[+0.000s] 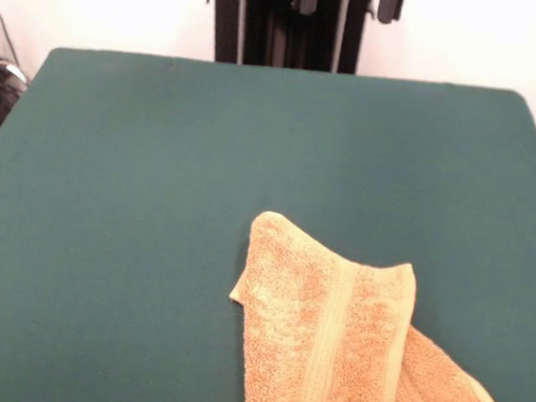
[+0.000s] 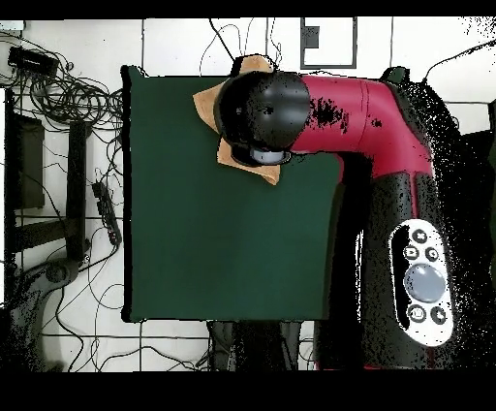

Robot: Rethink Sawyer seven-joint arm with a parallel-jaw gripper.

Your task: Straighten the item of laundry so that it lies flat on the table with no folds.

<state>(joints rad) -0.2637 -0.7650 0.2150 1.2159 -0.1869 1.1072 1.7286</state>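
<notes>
The orange-tan towel (image 1: 322, 330) lies crumpled on the dark green table (image 1: 159, 152), near the front edge and right of centre. One flap is folded over, a woven band runs down it, and its lower part runs off the picture's bottom. In the overhead view only the towel's corners (image 2: 205, 98) show at the table's (image 2: 223, 242) top edge; the arm's black head (image 2: 262, 109) covers the rest. My gripper (image 1: 349, 0) shows only as two grey tips at the top edge of the front view. The tips are set apart, high above the table, with nothing between them.
The black pedestal (image 1: 285, 22) stands behind the table's far edge. Cables and a power strip (image 2: 105, 208) lie on the floor beside the table. The red arm reaches over the table from the right side in the overhead view.
</notes>
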